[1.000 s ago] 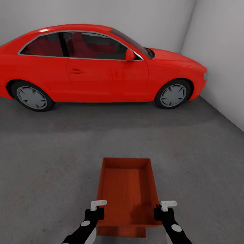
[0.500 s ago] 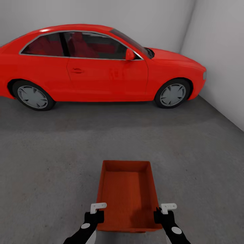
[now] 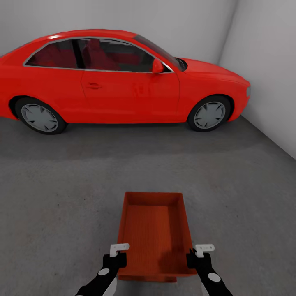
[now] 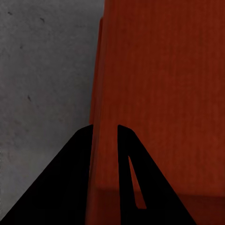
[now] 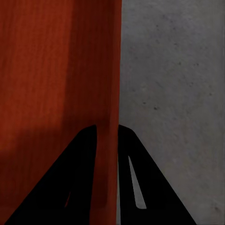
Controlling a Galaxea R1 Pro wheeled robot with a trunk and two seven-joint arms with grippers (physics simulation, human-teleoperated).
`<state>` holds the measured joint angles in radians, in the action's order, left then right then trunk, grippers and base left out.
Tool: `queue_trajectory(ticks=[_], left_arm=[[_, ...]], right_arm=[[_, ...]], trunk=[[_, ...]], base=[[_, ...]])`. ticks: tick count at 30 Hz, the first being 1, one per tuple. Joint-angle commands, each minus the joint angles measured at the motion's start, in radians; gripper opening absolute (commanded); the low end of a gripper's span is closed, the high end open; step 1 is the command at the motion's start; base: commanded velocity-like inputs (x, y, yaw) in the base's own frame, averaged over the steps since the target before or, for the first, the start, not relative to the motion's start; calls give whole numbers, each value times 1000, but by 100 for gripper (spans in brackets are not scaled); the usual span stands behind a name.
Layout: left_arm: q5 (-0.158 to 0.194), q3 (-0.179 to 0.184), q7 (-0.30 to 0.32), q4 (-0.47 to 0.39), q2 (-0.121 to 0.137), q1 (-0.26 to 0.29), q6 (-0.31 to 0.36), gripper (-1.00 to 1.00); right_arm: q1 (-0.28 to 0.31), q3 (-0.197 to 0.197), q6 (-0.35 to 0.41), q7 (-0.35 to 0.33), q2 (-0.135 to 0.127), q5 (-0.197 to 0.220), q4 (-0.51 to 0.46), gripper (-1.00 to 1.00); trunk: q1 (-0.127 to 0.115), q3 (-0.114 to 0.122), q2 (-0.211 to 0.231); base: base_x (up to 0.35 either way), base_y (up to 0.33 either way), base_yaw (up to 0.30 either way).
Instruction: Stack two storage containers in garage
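The jaws of the left gripper [image 3: 117, 255] pinch the left wall of the upper storage container [image 3: 153, 230], and the jaws of the right gripper [image 3: 198, 255] pinch its right wall. It sits low in the frame's centre, above the lower container [image 3: 148, 279] on the grey floor [image 3: 61, 193]; the red car [image 3: 123, 78] fills the top.

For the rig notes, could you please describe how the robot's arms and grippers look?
Both arms are black with a white round disc near the wrist. The left gripper and right gripper carry small white fingertip pieces in the head view; in the wrist views the fingers appear as black tapering wedges.
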<state>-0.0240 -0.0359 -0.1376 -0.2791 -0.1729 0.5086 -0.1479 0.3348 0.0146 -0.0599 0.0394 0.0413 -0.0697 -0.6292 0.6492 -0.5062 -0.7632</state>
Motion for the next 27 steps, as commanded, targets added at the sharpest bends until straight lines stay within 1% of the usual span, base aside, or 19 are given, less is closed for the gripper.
queue_trajectory(ticks=[1,27], left_arm=[[-5,-16,-2,-15,-2,2,-1,-100],[-6,-15,-2,-14,-2,2,-1,-100]], right_arm=[[0,-22,-3,-2,1,-5,39,-100],[0,-23,-2,-3,0,-6,39,-100]], trunk=[[0,-1,-1],[0,-1,-1]], base=[[0,0,0],[0,0,0]])
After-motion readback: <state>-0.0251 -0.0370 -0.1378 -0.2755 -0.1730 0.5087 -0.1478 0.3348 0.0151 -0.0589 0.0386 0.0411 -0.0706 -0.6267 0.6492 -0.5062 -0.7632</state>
